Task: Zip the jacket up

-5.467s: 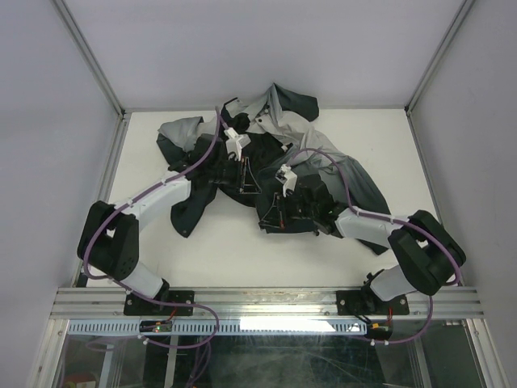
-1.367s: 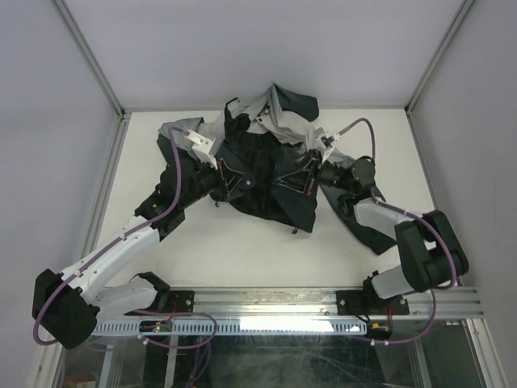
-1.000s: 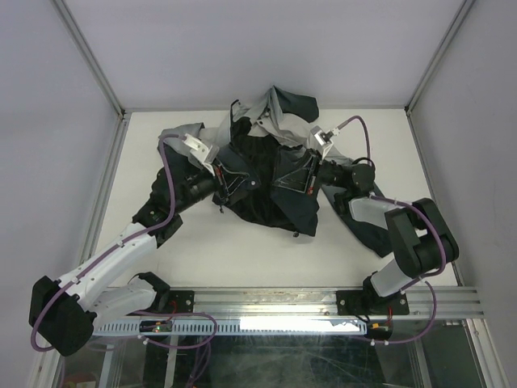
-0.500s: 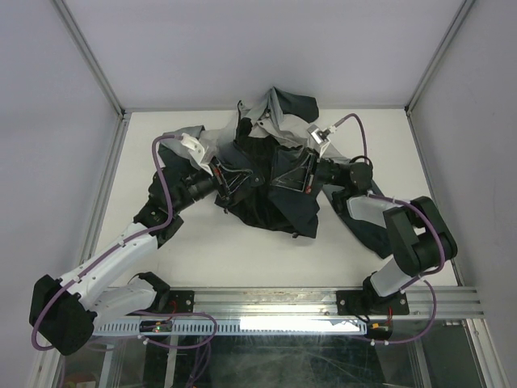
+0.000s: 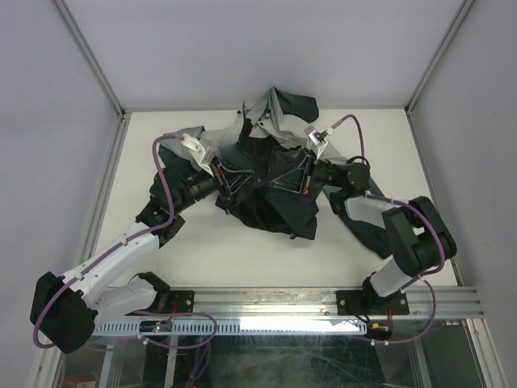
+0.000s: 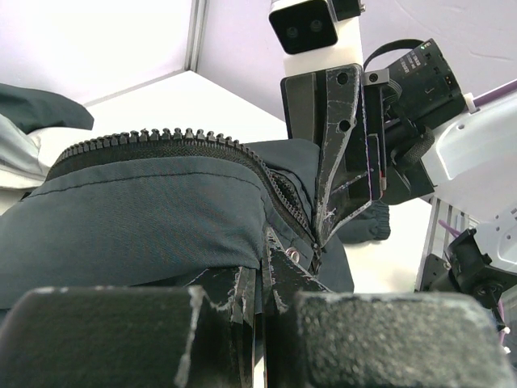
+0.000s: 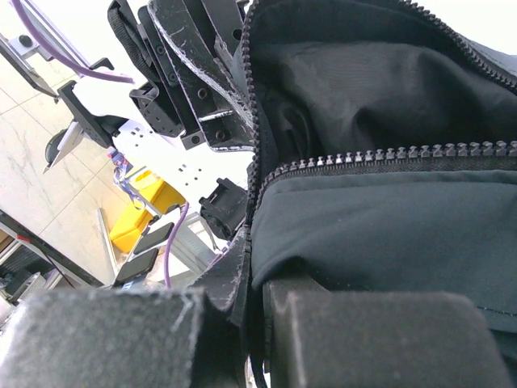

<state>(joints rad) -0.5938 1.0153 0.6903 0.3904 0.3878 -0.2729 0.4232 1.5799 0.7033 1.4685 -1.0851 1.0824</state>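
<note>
The jacket (image 5: pixel 266 194), grey at the hood and dark teal-black below, lies open at the back middle of the table. My left gripper (image 5: pixel 239 179) is shut on the jacket's left front edge; in the left wrist view (image 6: pixel 262 283) dark fabric and the zipper teeth (image 6: pixel 161 137) run out from its shut jaws. My right gripper (image 5: pixel 292 178) is shut on the right front edge; in the right wrist view (image 7: pixel 257 283) the fabric fold and zipper teeth (image 7: pixel 388 153) leave its jaws. The two grippers face each other, a short way apart.
The white table (image 5: pixel 242 250) is walled by a metal frame and grey panels. One jacket sleeve (image 5: pixel 367 226) trails under the right arm, another (image 5: pixel 161 214) under the left arm. The arm bases sit on the near rail (image 5: pixel 266 303).
Both grippers have risen with the jacket edges in them. The front panels have been lifted and the fabric between them has bunched a little.
</note>
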